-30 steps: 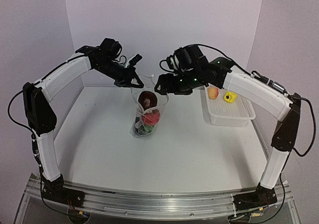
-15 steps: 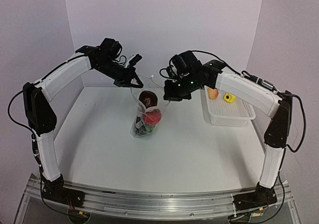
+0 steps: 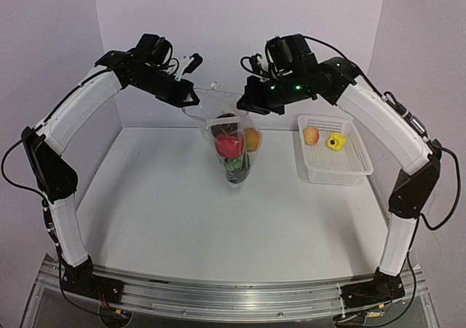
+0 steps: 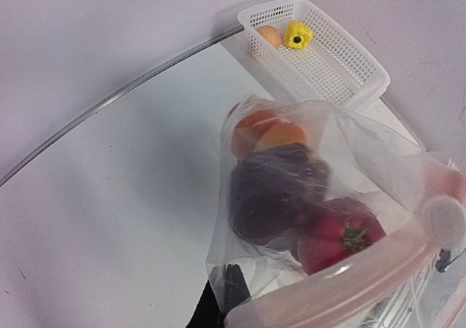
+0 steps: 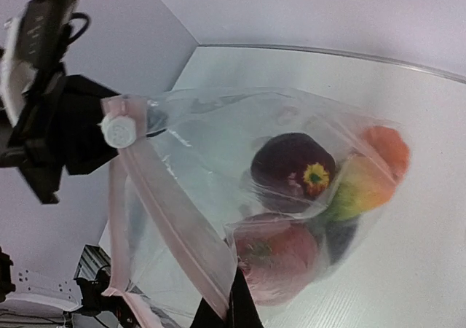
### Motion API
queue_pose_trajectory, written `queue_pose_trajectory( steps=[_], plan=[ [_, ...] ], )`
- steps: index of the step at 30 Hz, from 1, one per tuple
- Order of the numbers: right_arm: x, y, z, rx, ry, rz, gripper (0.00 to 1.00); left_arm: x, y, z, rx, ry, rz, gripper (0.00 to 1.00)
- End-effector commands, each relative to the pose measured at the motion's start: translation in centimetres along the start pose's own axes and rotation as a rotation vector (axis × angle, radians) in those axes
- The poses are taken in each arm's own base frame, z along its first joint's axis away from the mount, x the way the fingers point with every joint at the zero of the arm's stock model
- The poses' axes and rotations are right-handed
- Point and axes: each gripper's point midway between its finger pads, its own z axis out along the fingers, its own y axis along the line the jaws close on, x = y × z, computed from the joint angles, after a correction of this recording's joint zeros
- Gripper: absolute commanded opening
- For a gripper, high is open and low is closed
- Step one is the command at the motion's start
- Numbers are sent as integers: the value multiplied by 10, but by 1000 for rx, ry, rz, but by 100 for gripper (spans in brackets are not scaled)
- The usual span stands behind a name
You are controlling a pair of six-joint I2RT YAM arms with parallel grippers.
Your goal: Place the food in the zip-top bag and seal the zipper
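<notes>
On the left, at about eleven o'clock over the table (image 3: 160, 204): left gripper (image 3: 188, 96), jaws pressed fully together on the left top corner of the zip-top bag (image 3: 240, 173). Between the two arms, toward twelve o'clock: the bag itself, hanging mouth-up from both corners, the zipper (image 3: 217, 114) stretched across the top from one gripper to the other, pinkish-clear in the wrist views, with a small white round slider (image 5: 118, 131) about midway between the grippers. Inside, the food (image 3: 230, 151) heaped together: dark purple piece (image 3: 227, 127) uppermost, red one (image 3: 228, 145) beneath it, orange one (image 3: 253, 139) at three o'clock of the red, green piece (image 3: 234, 165) at six o'clock near the bottom. Bottom of the bag low over the table; touching it or not, cannot tell. Next, at one o'clock of the bag: right gripper (image 3: 247, 103), likewise closed tight, pinching the right top corner. Farthest right, at two o'clock on the table and well apart from the bag: white basket (image 3: 338, 171), holding a peach-coloured toy (image 3: 312, 135) and, just beside that at three o'clock, a yellow toy (image 3: 335, 141)
</notes>
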Motion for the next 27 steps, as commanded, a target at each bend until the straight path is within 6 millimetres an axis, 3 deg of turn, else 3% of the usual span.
queue_pose_trajectory(
  steps=[1,4,10,13,16,18,20,23,25,27],
  plan=[
    [10,-36,16,63,72,113,0,-2,12,-8,-128,0,60,0],
    [14,-41,21,66,92,131,0,17,-11,8,-47,59,71,0],
    [27,-56,30,50,167,179,3,30,-14,24,-18,97,33,0],
    [29,-59,29,27,190,173,23,32,-13,28,-20,104,13,0],
    [21,-52,21,-34,190,127,58,33,-11,31,-29,107,-10,0],
    [9,-44,10,-95,174,107,83,33,-13,33,-23,106,-25,0],
    [-11,-41,-6,-156,140,104,89,32,-19,35,-1,103,-53,0],
    [-52,-47,-40,-191,29,91,91,31,-26,39,18,103,-65,0],
    [-80,-68,-64,-161,-64,100,93,29,-27,41,21,98,-69,0],
    [-104,-109,-81,-34,-163,128,94,26,-26,42,13,91,-68,0]
  ],
)
